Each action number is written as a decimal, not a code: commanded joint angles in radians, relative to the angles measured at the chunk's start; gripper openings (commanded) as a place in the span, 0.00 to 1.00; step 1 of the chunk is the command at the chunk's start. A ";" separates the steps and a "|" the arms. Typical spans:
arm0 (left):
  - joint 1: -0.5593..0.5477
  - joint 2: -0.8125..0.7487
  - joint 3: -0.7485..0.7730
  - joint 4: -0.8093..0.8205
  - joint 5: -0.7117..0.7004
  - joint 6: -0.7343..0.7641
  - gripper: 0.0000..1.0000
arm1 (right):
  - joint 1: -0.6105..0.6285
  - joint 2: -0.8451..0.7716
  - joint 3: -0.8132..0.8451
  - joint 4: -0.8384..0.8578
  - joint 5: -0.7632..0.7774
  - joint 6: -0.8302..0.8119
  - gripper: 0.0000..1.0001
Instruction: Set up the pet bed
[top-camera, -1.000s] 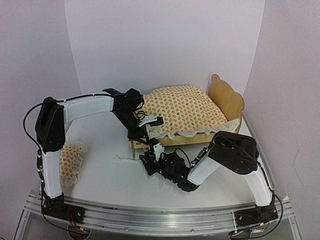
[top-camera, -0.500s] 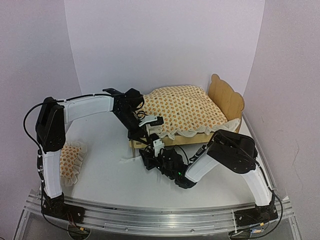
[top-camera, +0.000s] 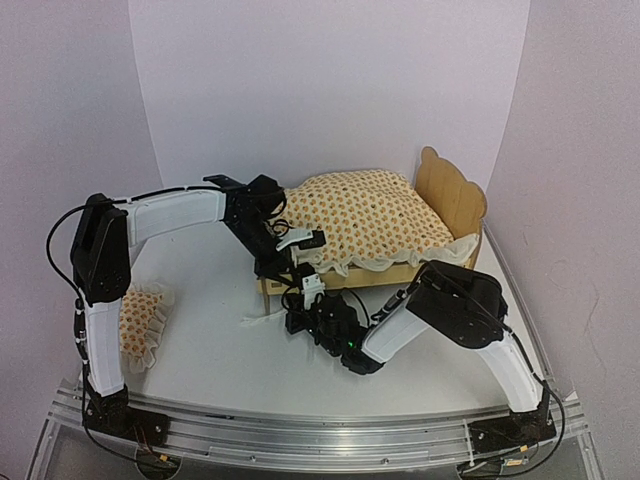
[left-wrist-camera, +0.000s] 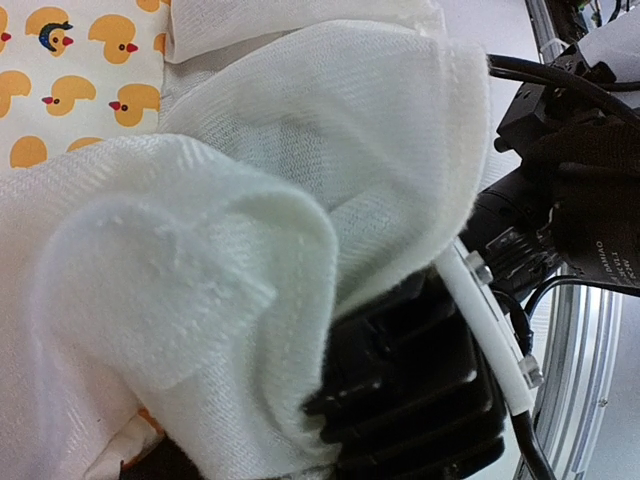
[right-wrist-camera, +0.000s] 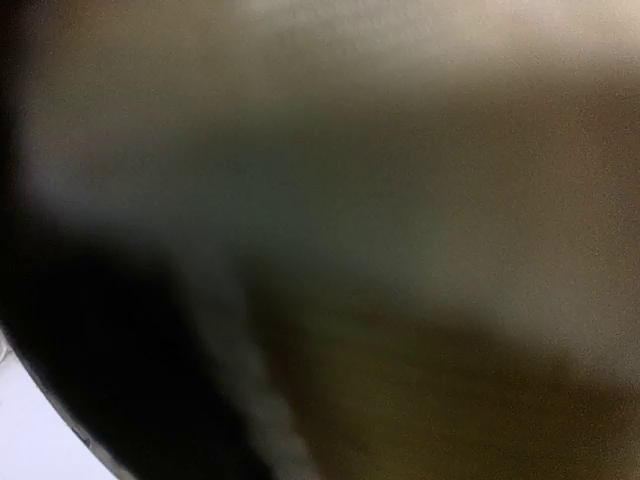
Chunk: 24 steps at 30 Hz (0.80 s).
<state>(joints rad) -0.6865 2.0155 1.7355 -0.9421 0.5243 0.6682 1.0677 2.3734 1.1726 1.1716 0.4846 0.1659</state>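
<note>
A small pet bed (top-camera: 450, 195) of light plywood stands level on the far right part of the tabletop (top-camera: 220, 370), set at an angle. Its tall scalloped headboard rises at the end nearest the right edge. A low side rail shows along the near side. A patterned cushion (top-camera: 360, 215) covers its top.

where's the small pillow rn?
Top view: the small pillow lies on the table at the left, right beside the left arm, well apart from the bed and its cushion.
</note>
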 joint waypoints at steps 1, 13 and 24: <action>0.003 -0.012 0.055 0.011 0.133 -0.110 0.00 | -0.006 -0.004 0.019 0.031 0.002 0.004 0.00; 0.056 0.017 -0.029 0.149 0.055 -0.042 0.00 | 0.097 -0.350 -0.314 -0.361 -0.319 0.151 0.00; 0.098 0.009 -0.165 0.268 0.043 0.025 0.00 | 0.103 -0.396 -0.280 -0.595 -0.501 0.191 0.00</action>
<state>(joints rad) -0.7025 2.0319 1.6130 -0.8260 0.5430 0.6789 1.0935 2.0342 0.9211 0.7581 0.2473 0.3344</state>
